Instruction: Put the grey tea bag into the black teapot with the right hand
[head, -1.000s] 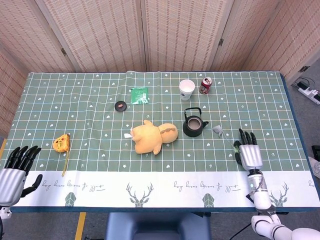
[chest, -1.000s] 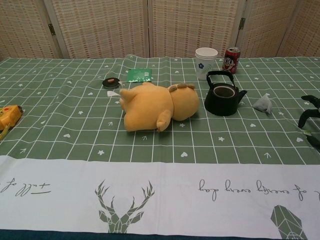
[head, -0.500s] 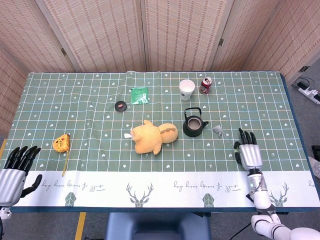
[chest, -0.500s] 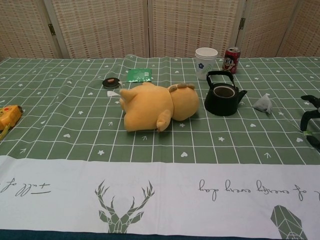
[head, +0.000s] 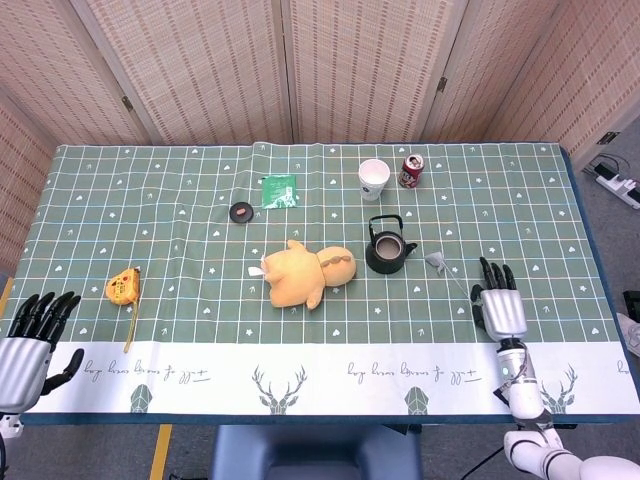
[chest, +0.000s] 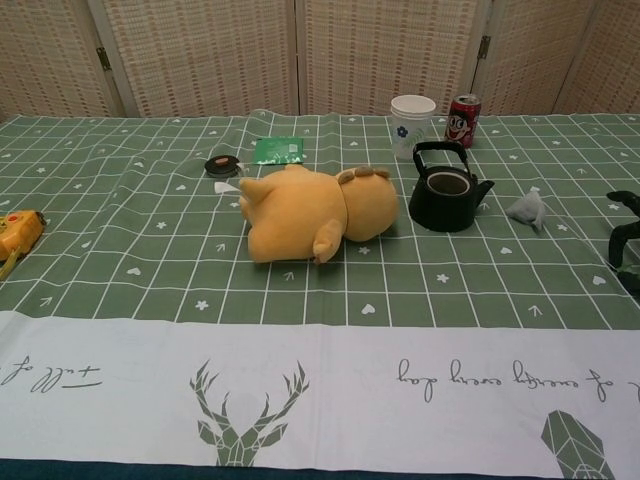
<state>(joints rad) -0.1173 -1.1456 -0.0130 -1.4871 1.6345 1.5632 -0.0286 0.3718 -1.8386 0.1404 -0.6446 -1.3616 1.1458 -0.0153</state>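
**Grey tea bag lies beside black teapot, my right hand closing on the bag's string nearby**

From my remote seat, the small grey pyramid-shaped tea bag (head: 436, 261) sits on the green checked tablecloth (head: 180, 200) right of centre in the head view, just beside the spout of the black round teapot with hoop handle (head: 388, 249) and apart from it. In the chest view the bag (chest: 526, 208) looks crumpled and pale, with a thin string trailing from it; I cannot make out any tag.

My right hand (head: 497, 302) rests at lower right of the head view, below and right of the bag, fingers closing on the end of the bag's string; only its dark fingertips (chest: 626, 236) show at the right edge of the chest view. My left hand (head: 28, 335) lies at the lower left corner, fingers spread and empty.

The red drink can (chest: 461, 119) carries a cartoon face; its lettering is too small to read. The white paper cup (chest: 412, 125) bears a small blue flower mark. The cloth's white border shows deer heads and script I cannot read. A green flat packet (chest: 277, 150) has illegible print.

The teapot has no lid on, and I cannot make out anything inside it. The cup's contents are hidden.
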